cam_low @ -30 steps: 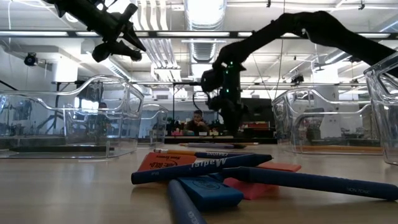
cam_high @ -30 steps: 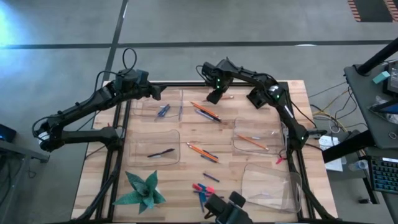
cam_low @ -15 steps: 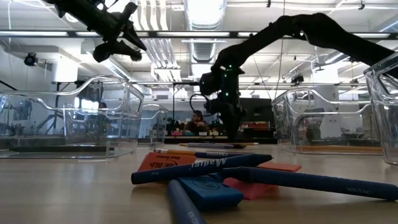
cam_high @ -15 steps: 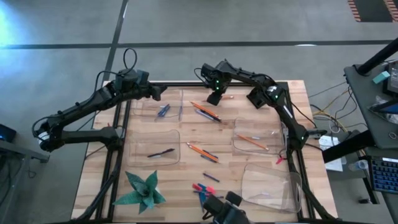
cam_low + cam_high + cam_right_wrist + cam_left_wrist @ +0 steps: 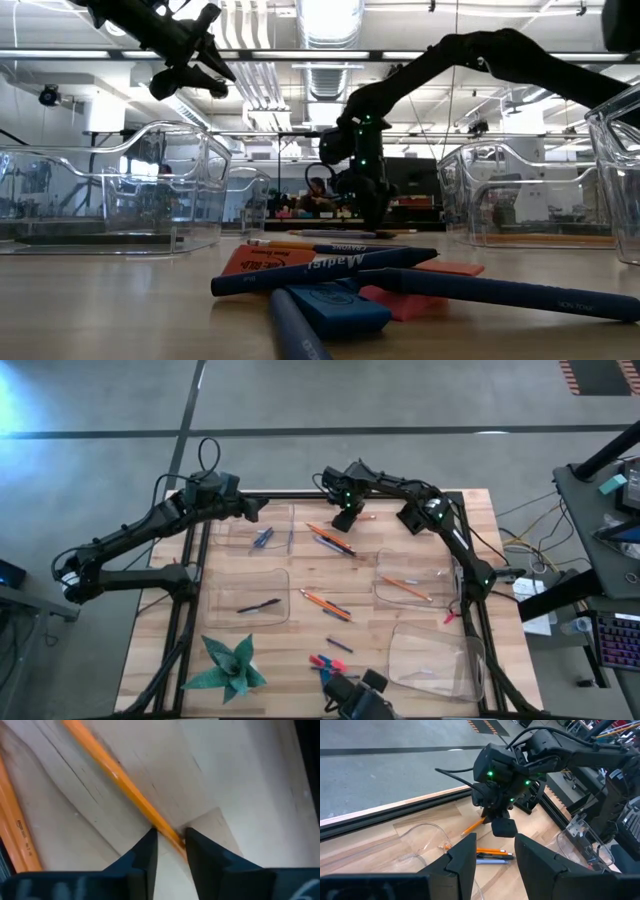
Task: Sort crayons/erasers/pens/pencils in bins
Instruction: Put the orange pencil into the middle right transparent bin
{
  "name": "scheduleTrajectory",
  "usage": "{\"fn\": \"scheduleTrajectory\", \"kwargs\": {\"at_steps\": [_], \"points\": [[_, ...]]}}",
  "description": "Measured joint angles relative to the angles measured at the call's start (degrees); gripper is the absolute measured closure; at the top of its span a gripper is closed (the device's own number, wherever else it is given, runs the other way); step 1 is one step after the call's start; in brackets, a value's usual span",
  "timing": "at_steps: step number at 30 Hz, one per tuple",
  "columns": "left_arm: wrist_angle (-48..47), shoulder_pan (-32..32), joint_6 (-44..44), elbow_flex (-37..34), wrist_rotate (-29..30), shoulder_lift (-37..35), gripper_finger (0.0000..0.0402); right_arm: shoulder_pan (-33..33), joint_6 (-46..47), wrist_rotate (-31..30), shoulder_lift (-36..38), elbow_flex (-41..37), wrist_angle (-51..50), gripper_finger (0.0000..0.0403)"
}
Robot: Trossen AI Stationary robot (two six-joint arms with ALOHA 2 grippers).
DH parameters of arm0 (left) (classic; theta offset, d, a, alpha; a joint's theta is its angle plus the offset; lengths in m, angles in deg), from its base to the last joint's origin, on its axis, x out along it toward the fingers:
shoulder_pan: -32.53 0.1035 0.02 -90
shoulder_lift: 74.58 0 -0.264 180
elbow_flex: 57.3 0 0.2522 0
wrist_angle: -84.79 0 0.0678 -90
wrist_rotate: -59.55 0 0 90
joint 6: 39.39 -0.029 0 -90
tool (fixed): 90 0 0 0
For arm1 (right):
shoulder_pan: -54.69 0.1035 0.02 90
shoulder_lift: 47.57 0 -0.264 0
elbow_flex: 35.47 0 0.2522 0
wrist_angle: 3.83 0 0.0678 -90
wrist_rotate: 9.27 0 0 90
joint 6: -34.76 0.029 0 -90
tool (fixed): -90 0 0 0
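At the far edge of the wooden surface [image 5: 400, 545], a long thin orange pencil [image 5: 117, 782] lies flat on the bare wood, just beside the far-left clear plastic bin [image 5: 252, 528] and apart from every bin's interior. The right tool [image 5: 169, 851] stands directly over this pencil: in the right wrist view the stick passes through the gap between the two dark fingers [image 5: 145, 852], which straddle its lower end. The jaws stand narrow around the shaft; whether the pads already press on it cannot be told. A second orange pencil [image 5: 15, 827] lies close alongside and must stay clear of the grasp.

The step in hand is judged to be the pick of this pencil. The next move calls for a firm clamp on the shaft, a straight lift off the wood, and a carry to the clear rectangular bin at the right [image 5: 415, 585], which already holds an orange stick.

Further out, more orange and blue sticks [image 5: 332, 541] lie loose mid-surface, and red and blue eraser blocks [image 5: 330, 305] lie near the front edge.

The left tool [image 5: 492, 857] waits raised over the far-left bin, its fingers moderately parted and holding nothing.
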Motion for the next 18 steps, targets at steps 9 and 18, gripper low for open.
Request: {"fn": "scheduleTrajectory", "kwargs": {"at_steps": [9,18], "points": [[0.0,0.0,0.0,0.0,-0.9,0.0,0.0281,1.2,1.3,-0.7,-0.6,-0.1,-0.3,0.0387],[0.0,0.0,0.0,0.0,-1.2,0.0,0.0281,1.4,1.9,0.5,2.7,-0.5,-0.7,0.0389]]}}
